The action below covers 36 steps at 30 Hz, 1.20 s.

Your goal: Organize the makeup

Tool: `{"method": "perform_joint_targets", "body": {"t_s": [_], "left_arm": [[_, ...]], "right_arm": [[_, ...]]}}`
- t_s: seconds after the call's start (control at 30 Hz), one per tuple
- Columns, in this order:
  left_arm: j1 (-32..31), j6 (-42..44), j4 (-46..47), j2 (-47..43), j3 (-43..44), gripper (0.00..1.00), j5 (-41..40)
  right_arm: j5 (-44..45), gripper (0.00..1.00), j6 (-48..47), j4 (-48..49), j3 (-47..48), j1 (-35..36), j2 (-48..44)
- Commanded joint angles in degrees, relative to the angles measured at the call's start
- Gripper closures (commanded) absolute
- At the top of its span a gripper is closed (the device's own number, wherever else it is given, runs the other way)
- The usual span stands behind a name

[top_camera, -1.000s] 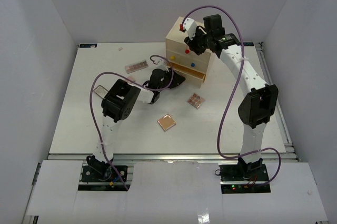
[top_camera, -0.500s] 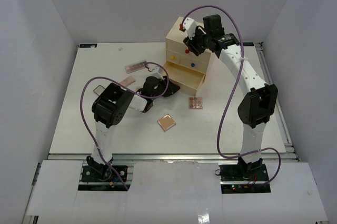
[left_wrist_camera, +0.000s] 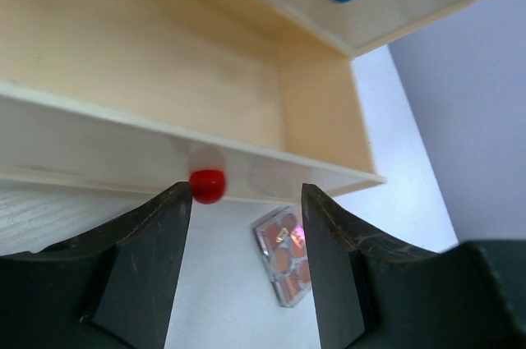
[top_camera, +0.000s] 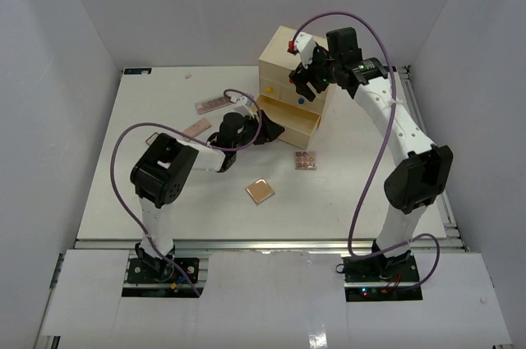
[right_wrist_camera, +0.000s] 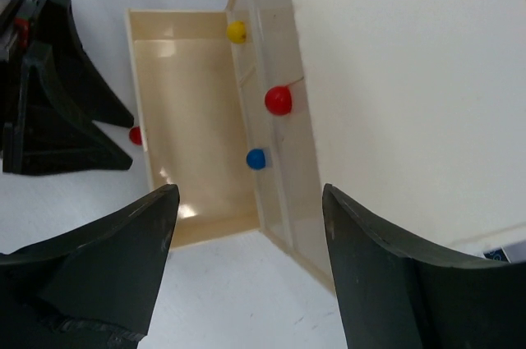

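Pink palettes [top_camera: 305, 159] and compacts [top_camera: 260, 190] lie on the white table [top_camera: 205, 211] beside the chest [top_camera: 271, 57]. Left end effector [left_wrist_camera: 242, 197] is spread at the red knob [left_wrist_camera: 207, 185] of the open drawer [left_wrist_camera: 164, 61]; right end effector [right_wrist_camera: 246, 193] hangs spread above the chest.

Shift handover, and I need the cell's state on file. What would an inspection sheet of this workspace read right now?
Surface: white table, no spills seen.
Job's things: peach compact, square palette, long palette and pink palette, all loose on the table.
Storage: cream chest, bottom drawer pulled out, no makeup seen inside.
Clutter: small white speck at the rear, too small to identify.
Grippers: left gripper open, facing the drawer's red knob; right gripper open over the chest.
Cables: purple cables loop off both arms.
Surroundings: white walls; nothing else seen.
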Motion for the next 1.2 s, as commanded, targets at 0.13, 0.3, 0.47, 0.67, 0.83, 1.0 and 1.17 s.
{"method": "perform_joint_targets", "body": {"t_s": [0.13, 0.3, 0.47, 0.67, 0.83, 1.0, 1.17], "left_arm": [[-0.1, 6.7, -3.1, -14.0, -4.7, 0.31, 0.9], [0.5, 9.7, -6.8, -19.7, -8.2, 0.29, 0.8], [2.8, 11.7, -12.8, -28.1, -11.3, 0.28, 0.9], [7.1, 16.2, -27.8, -40.3, -8.5, 0.18, 1.4], [9.2, 19.8, -35.4, -48.6, -9.0, 0.12, 2.4], [9.4, 24.5, -40.9, -55.0, -12.1, 0.12, 0.2], [9.5, 25.9, -40.7, -60.7, -16.5, 0.08, -3.3]], "right_arm": [[-4.5, 0.12, -0.2, 3.6, -16.5, -1.4, -17.3], [-10.3, 0.05, -3.3, 5.3, -25.5, -2.3, -24.1], [-20.1, 0.02, -13.3, 4.4, -40.9, -2.7, -32.0], [-21.4, 0.08, -29.7, 8.3, -58.3, -2.9, -39.8], [-17.0, 0.1, -32.6, 15.7, -66.9, -3.0, -41.1], [-12.4, 0.1, -19.2, 12.7, -59.7, -3.0, -31.2], [-8.4, 0.1, -0.4, 13.5, -57.0, 0.4, -27.8]]}}
